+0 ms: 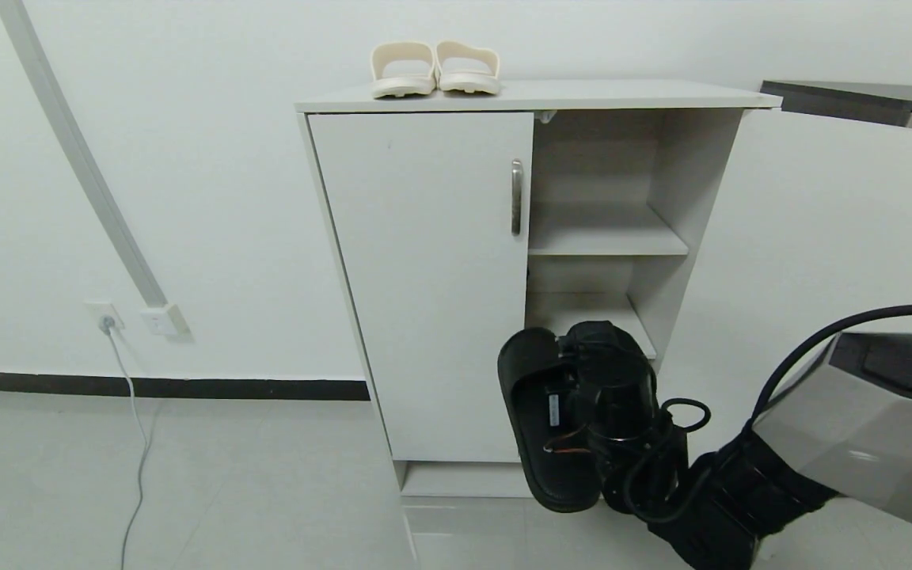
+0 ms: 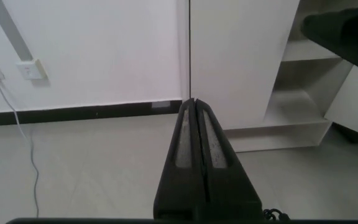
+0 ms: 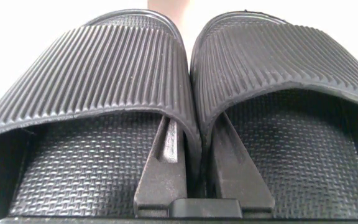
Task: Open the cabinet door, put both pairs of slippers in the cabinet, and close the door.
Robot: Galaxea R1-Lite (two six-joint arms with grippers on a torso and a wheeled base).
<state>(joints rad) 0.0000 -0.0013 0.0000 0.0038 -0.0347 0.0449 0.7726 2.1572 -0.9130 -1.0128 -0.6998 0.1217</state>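
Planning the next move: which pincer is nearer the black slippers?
Right. The right pincer grips the black slippers; the left pincer, shut, is apart from them.

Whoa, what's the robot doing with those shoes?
The robot's right gripper is pinching a pair of black slippers together, holding them in front of the white cabinet. Its right door is open, and the shelves that show are bare. A cream pair sits on top of the cabinet. The left gripper is shut and holds nothing.
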